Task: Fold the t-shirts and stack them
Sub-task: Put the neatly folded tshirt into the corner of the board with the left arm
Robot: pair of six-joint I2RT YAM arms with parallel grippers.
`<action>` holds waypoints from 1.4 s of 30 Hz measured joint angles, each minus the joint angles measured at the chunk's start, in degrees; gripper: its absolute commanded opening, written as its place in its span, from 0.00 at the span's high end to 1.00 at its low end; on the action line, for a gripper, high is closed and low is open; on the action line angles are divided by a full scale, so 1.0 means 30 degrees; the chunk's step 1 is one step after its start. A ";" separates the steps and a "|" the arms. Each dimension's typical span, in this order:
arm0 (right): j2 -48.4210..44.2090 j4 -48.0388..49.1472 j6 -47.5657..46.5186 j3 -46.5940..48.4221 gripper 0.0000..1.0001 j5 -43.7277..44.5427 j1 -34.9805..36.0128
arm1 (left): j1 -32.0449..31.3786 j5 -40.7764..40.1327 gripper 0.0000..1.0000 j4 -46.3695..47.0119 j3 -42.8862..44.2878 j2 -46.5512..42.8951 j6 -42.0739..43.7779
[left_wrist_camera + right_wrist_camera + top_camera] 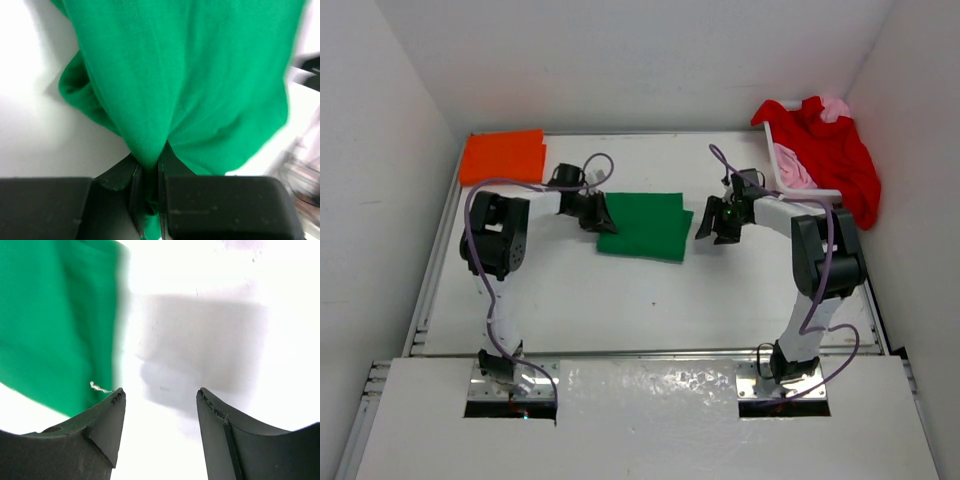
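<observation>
Top external: left pincer (603, 215) pinches green shirt (645, 228), right pincer (705, 225) gapes empty beside it, basket (805, 191) behind.

The green t-shirt (190, 85) is fine-knit matt cloth, softly creased. Left of it, the orange t-shirt (502, 156) looks like the same matt cloth. Right of it, the red t-shirt (840, 150) is limp cloth too. The left claw (148, 167) and right claw (160, 405) are matt black plastic, lightly scuffed. The white worktop (650, 300) beneath the green t-shirt is smooth, with a faint sheen.
</observation>
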 measured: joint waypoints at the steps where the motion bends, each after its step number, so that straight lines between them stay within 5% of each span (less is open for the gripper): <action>1: -0.0182 -0.0248 -0.0138 0.0000 0.42 0.0066 -0.0022 | 0.0430 -0.0568 1.00 -0.0743 0.0357 -0.0102 0.0707; 11: -0.1297 -0.1712 -0.1129 0.0517 0.42 0.0590 -0.0124 | 0.3075 -0.6696 1.00 -0.7147 0.7519 -0.0087 0.8014; 21: -0.1290 -0.2215 -0.1501 0.1093 0.42 0.0801 -0.0189 | 0.3555 -1.0455 1.00 -1.0397 1.7172 0.4488 1.1198; 35: -0.1290 -0.3060 -0.1938 0.1115 0.42 0.1501 -0.0197 | 0.3563 -1.3835 1.00 -0.9296 1.8309 0.5027 1.3610; 42: -0.1290 -0.3402 -0.1945 0.1115 0.42 0.1668 -0.0197 | 0.4080 -1.0455 1.00 -0.8240 1.8316 0.4211 1.2910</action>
